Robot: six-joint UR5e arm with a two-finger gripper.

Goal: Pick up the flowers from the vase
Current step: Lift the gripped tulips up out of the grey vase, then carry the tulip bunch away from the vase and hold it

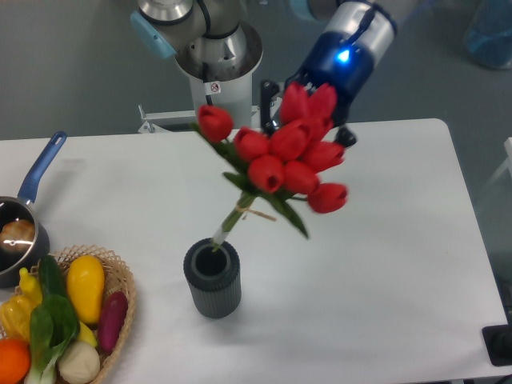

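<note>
White table [384, 240] with vase [212, 280], grey wall behind.

Table: white rectangular top [384, 240].
Front, left of centre: dark grey ribbed vase [212, 280], standing upright.
Front left corner: wicker basket [124, 300] holding toy vegetables [56, 320].
Left edge: pot with blue handle [28, 216].

Red flowers [284, 156] on green stems, dark grey ribbed vase [212, 280], possibly black jaws.
</note>
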